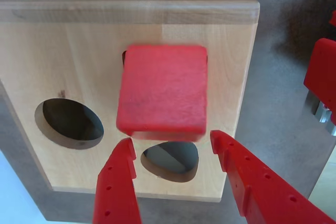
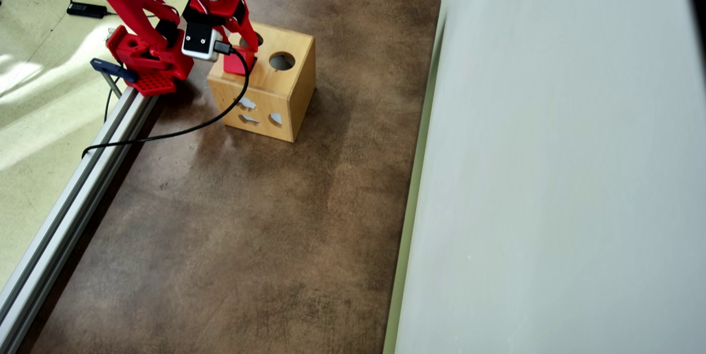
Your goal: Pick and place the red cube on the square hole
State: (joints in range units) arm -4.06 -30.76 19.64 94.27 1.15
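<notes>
In the wrist view the red cube [image 1: 164,90] rests on top of the light wooden box [image 1: 52,61], tilted slightly. It covers the square hole, of which only thin dark slivers show at the cube's upper corners. My gripper [image 1: 170,137] is open just below the cube. Its two red fingers are spread wider than the cube's lower edge and hold nothing. In the overhead view the cube [image 2: 235,63] lies on the box top [image 2: 287,81], under the arm's wrist.
A round hole [image 1: 71,124] and a teardrop-shaped hole [image 1: 170,161] also open in the box top. The arm's base [image 2: 149,70] is clamped to an aluminium rail [image 2: 77,183] at the left table edge. A black cable [image 2: 165,134] trails past the box. A pale wall [image 2: 551,177] bounds the right.
</notes>
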